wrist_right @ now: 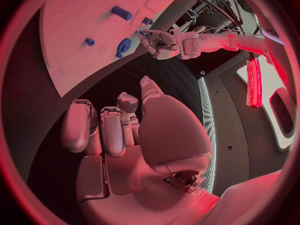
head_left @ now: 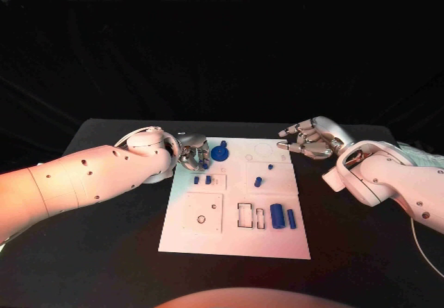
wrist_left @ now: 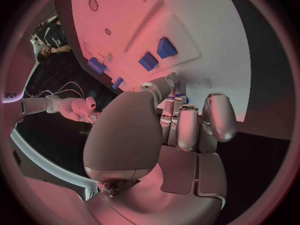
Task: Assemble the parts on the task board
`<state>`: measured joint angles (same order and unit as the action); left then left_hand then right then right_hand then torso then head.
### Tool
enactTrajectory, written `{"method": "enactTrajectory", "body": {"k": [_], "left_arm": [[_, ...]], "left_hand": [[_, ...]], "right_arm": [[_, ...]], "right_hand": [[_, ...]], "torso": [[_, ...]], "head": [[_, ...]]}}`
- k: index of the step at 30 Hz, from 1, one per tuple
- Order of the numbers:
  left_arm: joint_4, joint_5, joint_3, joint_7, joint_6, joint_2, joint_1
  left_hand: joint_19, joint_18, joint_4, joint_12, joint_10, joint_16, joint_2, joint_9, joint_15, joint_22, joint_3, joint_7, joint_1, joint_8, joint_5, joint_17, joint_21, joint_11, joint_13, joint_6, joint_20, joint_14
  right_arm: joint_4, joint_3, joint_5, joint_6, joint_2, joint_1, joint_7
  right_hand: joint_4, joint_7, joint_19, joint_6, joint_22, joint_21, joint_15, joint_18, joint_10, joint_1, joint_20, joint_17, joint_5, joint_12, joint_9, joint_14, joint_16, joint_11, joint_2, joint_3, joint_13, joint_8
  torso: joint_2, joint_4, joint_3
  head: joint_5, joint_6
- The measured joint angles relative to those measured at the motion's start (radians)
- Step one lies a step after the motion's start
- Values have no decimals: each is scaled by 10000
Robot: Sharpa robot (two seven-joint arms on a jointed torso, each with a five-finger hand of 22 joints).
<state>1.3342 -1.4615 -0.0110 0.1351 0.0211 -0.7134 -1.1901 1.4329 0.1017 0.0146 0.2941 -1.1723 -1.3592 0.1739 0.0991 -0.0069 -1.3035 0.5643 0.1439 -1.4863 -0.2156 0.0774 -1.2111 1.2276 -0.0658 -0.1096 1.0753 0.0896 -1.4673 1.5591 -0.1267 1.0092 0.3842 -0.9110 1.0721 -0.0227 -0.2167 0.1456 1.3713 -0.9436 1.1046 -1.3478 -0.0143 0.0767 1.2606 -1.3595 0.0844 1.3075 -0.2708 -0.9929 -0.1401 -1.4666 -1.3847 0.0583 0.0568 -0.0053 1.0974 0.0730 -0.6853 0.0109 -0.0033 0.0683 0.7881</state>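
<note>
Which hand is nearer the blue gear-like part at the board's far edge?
Left. The left hand sits right beside the blue gear-like part, at the task board's edge. The right hand hovers off the board's opposite side, well apart from it.

Left hand (head_left: 192,156) curled — right hand (head_left: 310,140) loosely spread.

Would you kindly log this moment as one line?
left hand: at task board edge, beside blue gear | right hand: hovering, fingers apart, holds nothing
</note>
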Motion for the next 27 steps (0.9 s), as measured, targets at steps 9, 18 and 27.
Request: {"method": "enactTrajectory", "body": {"k": [9, 18, 27], "left_arm": [[-42, -40, -11, 57, -47, 15, 14], [-101, 77, -14, 194, -180, 15, 16], [-115, 267, -5, 295, -195, -103, 8]], "left_hand": [[-40, 0, 25, -421, 317, 0, 164, -154, 1, 41, -107, 167, 375, 416, 1, 93, -64, -192, 99, -369, 39, 1], [-153, 0, 152, -925, 654, 0, 350, -343, 143, 272, -234, 307, 647, 926, 0, 256, -400, -363, 339, -1164, 152, -3], [-203, -1, 196, -1026, 700, 0, 394, -342, 143, 362, -277, 304, 686, 1026, 0, 313, -543, -409, 383, -1308, 202, -3]], "right_arm": [[-2, 0, 0, -3, 6, 0, -1], [-7, 0, 0, -4, 0, 0, -1], [-28, 0, 1, -14, -17, 0, 7]], "right_hand": [[0, 0, 0, 0, 0, 0, 0, 0, 0, 0, 0, 0, 0, 0, 1, 0, 0, 0, 0, 0, 8, 0], [0, 0, 0, 0, 0, 0, 0, 0, 0, 0, 0, -1, 0, 0, 3, 0, 0, 0, 0, 0, 7, 0], [0, 13, 0, -42, -30, 41, 0, 0, -49, -3, 0, -1, 0, 192, -7, 0, 0, -5, -3, 0, -176, 0]], "torso": [[0, 1, -1], [0, 0, 1], [0, 3, 2]], "head": [[6, 0], [-8, -6], [-18, 2]]}}
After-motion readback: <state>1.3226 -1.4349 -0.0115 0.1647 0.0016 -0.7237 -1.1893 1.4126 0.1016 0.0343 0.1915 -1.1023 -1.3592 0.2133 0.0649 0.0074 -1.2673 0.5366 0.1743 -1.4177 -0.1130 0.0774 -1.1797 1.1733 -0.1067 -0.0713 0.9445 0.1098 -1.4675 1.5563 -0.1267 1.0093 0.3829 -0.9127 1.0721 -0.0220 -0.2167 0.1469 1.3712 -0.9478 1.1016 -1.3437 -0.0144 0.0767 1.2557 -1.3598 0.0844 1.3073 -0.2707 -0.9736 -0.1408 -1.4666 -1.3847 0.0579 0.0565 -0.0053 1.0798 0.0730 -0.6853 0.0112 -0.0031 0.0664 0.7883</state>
